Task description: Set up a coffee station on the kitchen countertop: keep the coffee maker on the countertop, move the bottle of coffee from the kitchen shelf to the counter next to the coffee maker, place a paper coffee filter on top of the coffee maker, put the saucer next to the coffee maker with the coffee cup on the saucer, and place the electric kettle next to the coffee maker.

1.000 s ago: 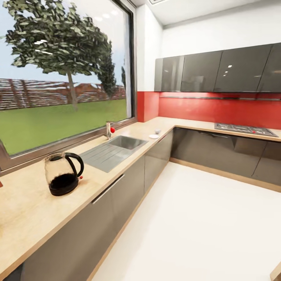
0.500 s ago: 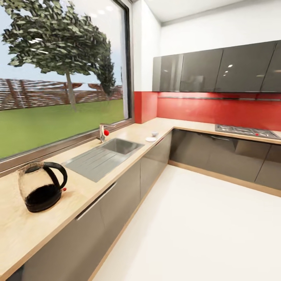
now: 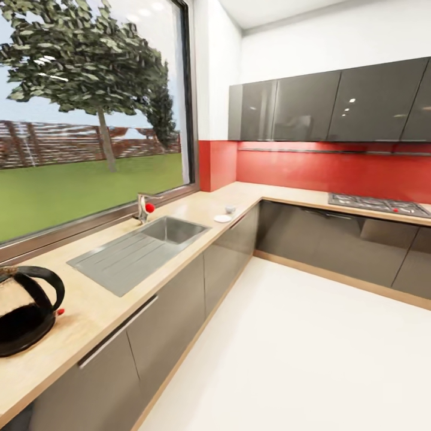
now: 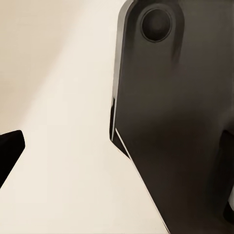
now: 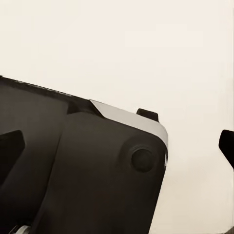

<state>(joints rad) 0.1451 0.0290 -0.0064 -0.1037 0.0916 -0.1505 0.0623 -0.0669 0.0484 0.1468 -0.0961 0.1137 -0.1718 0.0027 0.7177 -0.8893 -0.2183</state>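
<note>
The robot appears to be in transit along the kitchen countertop [image 3: 179,236], with both arms tucked low. Each wrist camera looks down past dark robot bodywork onto pale floor, and only dark finger edges show at the frame borders, so I cannot tell whether the left gripper or the right gripper is wide or narrow; nothing is seen between their fingers. The electric kettle [image 3: 24,311] stands upright on the worktop at the near left of the head view, handle turned toward the sink [image 3: 170,230], so it lies on the left arm's side, well forward and above where the grippers hang. Far along the counter, past the sink and near the corner, the saucer [image 3: 222,219] lies flat with the coffee cup [image 3: 230,209] just beside it, apparently not on it. Judging by this heading, cup and saucer are probably next; either arm could serve.
</note>
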